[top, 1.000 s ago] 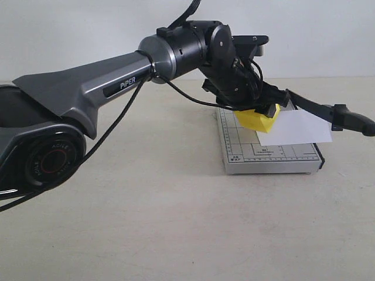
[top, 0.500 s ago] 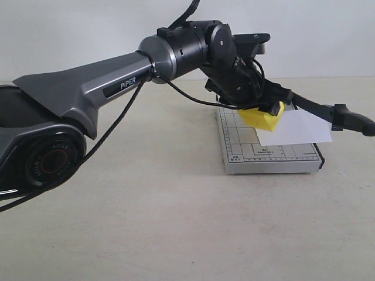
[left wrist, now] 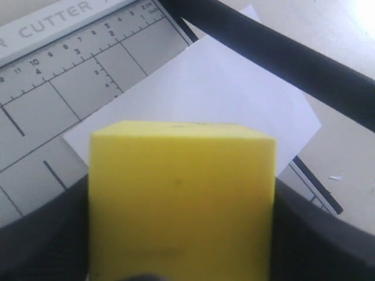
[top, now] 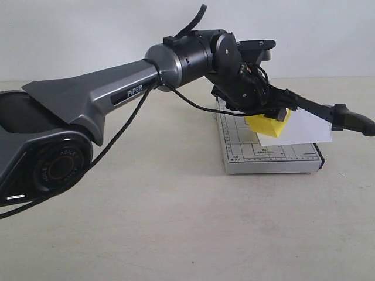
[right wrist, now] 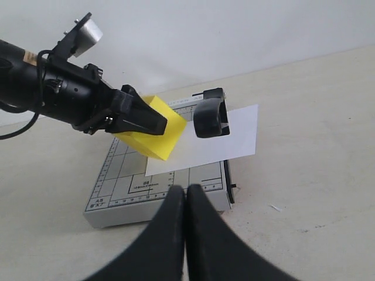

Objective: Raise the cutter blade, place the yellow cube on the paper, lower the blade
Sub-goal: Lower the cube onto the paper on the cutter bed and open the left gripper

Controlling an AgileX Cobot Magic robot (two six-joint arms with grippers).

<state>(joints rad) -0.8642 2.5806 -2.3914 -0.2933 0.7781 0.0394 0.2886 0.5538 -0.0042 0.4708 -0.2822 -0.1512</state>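
My left gripper is shut on the yellow cube and holds it tilted just above the near corner of the white paper. The paper lies askew on the grey gridded cutter base. The cutter blade is raised, its thick handle hanging in the air beside the cube. In the left wrist view the cube fills the space between the dark fingers, with the paper beyond it. My right gripper is shut and empty, off the base's front edge.
The cutter base stands on a beige table. The left arm's long grey body reaches across from the left. A pale wall runs behind the table.
The left gripper has carried the yellow cube slightly to the right, still over the paper's corner. The raised blade and the paper have not moved.
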